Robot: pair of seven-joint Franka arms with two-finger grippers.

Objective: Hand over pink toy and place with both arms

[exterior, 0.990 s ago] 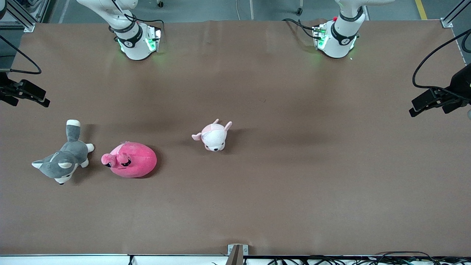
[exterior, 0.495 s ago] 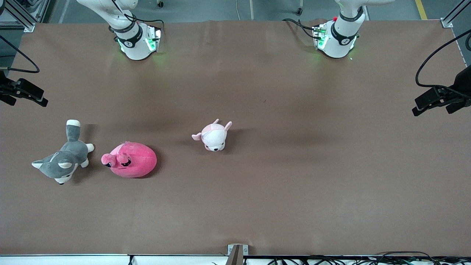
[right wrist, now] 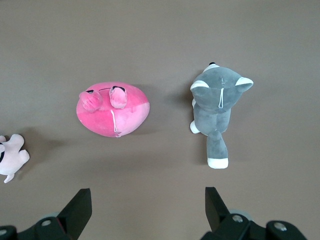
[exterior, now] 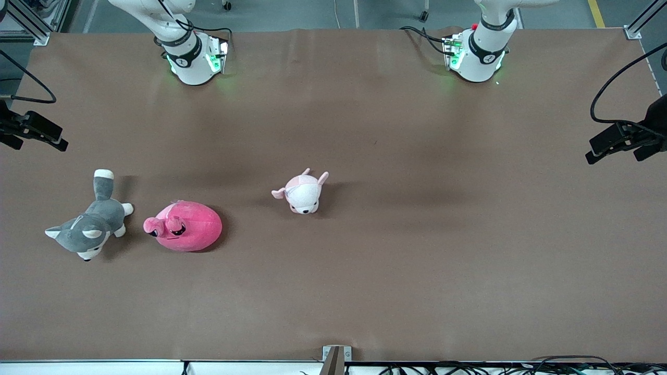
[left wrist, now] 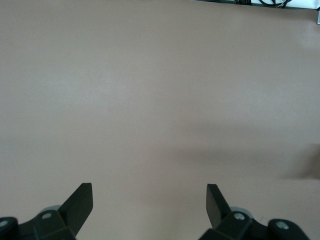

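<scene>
The pink toy (exterior: 185,227) lies on the brown table toward the right arm's end, beside the grey husky plush (exterior: 88,229). It also shows in the right wrist view (right wrist: 114,114). My right gripper (right wrist: 148,200) is open and empty, high over the table by these two plushes; its black hand shows at the edge of the front view (exterior: 54,141). My left gripper (left wrist: 149,196) is open and empty, high over bare table at the left arm's end (exterior: 596,150).
A small pale pink-and-white animal plush (exterior: 302,191) sits near the table's middle, farther from the front camera than the pink toy; part of it shows in the right wrist view (right wrist: 11,159). The husky also shows there (right wrist: 216,107).
Both hands have hardly moved. The toys have not moved.
</scene>
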